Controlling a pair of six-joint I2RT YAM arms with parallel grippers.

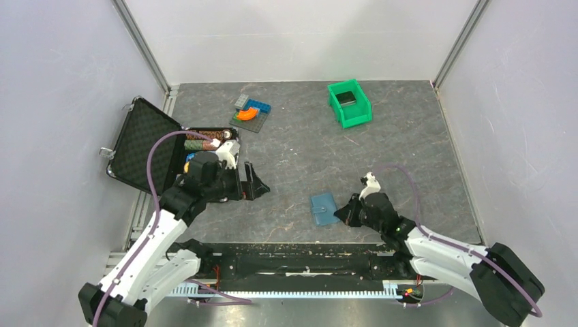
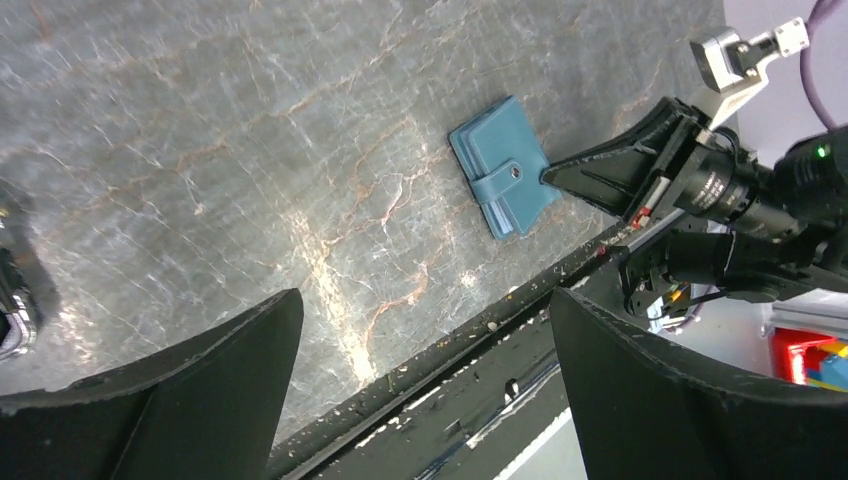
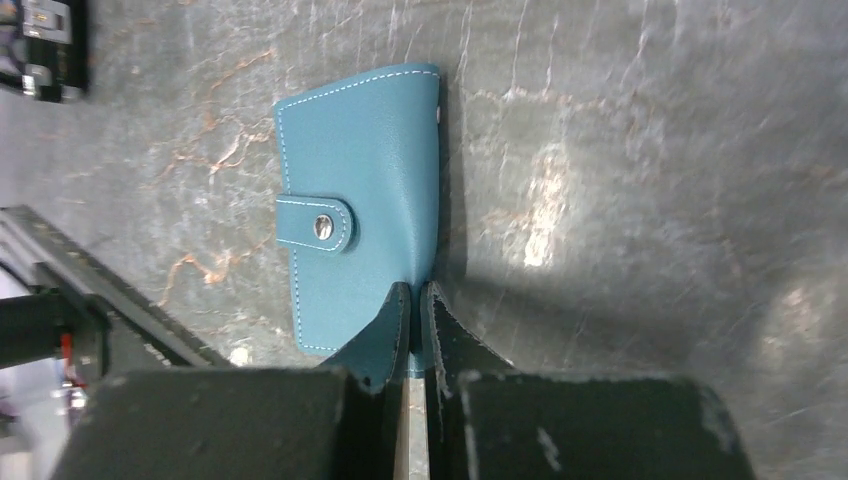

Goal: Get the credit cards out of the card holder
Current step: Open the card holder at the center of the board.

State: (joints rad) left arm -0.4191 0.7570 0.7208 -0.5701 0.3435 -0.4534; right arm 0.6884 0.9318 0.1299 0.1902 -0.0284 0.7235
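The card holder [image 1: 324, 209] is a teal-blue wallet lying closed on the grey table, its snap strap [image 3: 318, 224] fastened. No credit cards show; they are hidden. My right gripper [image 3: 415, 292] is shut, and its tips sit at the folded spine edge of the card holder [image 3: 360, 180], touching or just over it. From the left wrist view, the card holder [image 2: 500, 178] lies flat with the right gripper [image 2: 560, 177] at its side. My left gripper [image 1: 257, 182] is open and holds nothing, a hand's width left of the card holder.
A black foam-lined case [image 1: 140, 143] stands open at the left, with striped chips [image 1: 203, 140] inside it. Coloured building blocks [image 1: 251, 112] lie at the back. A green bin [image 1: 349, 103] sits at the back right. The table's front rail [image 2: 480, 330] runs just below the card holder.
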